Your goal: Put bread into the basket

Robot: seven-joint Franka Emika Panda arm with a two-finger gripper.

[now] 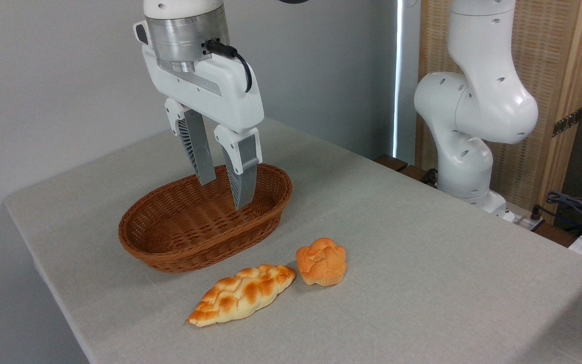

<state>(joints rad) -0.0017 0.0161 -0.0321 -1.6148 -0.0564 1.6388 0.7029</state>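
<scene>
One braided bread [241, 295], pale yellow with toasted bumps, and one round bun [321, 262] are lying beside one basket [180, 253]; the gripper [223, 194] is hanging fully open, empty

A round orange bun [321, 262] sits on the grey-clothed table [422, 242]. Behind stand a woven screen [548, 65] and dark cables [574, 207] at right.

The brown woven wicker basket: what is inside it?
The brown woven wicker basket shows only its bare weave. The near wall hides a strip of floor. The open gripper hangs over it, holding nothing.
</scene>
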